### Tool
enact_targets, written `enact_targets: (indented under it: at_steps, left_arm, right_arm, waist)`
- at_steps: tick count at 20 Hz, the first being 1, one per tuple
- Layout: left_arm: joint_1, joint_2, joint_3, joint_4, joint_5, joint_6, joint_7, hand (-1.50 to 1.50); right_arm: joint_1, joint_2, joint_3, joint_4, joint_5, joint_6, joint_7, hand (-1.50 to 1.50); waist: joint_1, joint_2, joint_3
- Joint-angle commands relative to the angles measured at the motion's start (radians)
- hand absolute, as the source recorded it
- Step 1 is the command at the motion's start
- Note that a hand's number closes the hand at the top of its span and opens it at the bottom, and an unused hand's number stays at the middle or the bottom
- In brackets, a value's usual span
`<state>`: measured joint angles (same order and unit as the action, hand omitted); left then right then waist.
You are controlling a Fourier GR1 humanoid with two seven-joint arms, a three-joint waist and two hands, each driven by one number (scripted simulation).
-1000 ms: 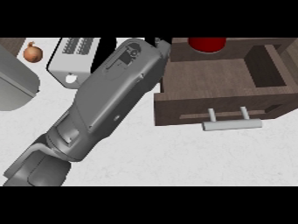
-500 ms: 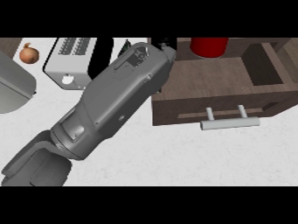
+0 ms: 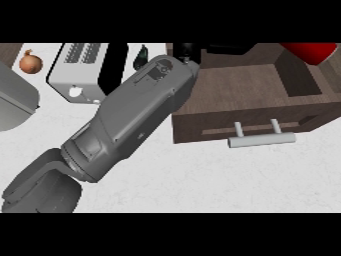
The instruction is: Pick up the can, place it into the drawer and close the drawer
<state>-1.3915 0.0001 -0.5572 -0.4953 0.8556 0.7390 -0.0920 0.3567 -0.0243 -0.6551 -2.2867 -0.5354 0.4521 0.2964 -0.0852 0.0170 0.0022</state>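
Movement at the top: the red cylindrical can [image 3: 309,51] has slid right within the last second, sitting now at the far right corner of the open dark-wood drawer [image 3: 239,90], apparently not yet inside; nothing else shows in it. The black left hand [image 3: 184,50] is mostly cropped, its grasp unreadable.

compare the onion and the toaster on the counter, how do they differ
The onion is small, round and orange-brown; the toaster is much larger, boxy, and white with a black side. The onion lies wholly in view, while the toaster's right side is partly hidden by the grey forearm. Both sit on the white counter at the upper left, close together.
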Motion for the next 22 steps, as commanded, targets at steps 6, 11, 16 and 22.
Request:
enact_targets:
  at_steps: [6,11,16,22]
  left_arm:
    - [-0.005,0.0,-0.069,0.022,0.074,0.069,-0.024,-1.5]
    - [-0.045,0.0,-0.048,0.065,0.117,0.057,-0.059,-1.5]
    - [-0.007,0.0,-0.033,0.063,0.134,0.024,-0.137,-1.5]
    - [-0.015,0.0,-0.027,0.045,0.169,0.022,-0.193,-1.5]
  right_arm:
    - [-0.021,0.023,0.031,-0.009,0.062,-0.005,0.002,-1.5]
    - [-0.037,0.0,0.031,-0.027,0.018,-0.014,0.031,-1.5]
    - [-0.059,-0.029,-0.016,-0.094,0.136,0.016,-0.065,-1.5]
    - [-0.132,-0.084,0.033,-0.137,0.271,0.062,-0.135,-1.5]
  waist:
    - [0.001,0.002,0.0]
    - [-0.017,0.007,0.0]
    - [0.001,0.005,-0.001]
    - [0.011,0.006,-0.001]
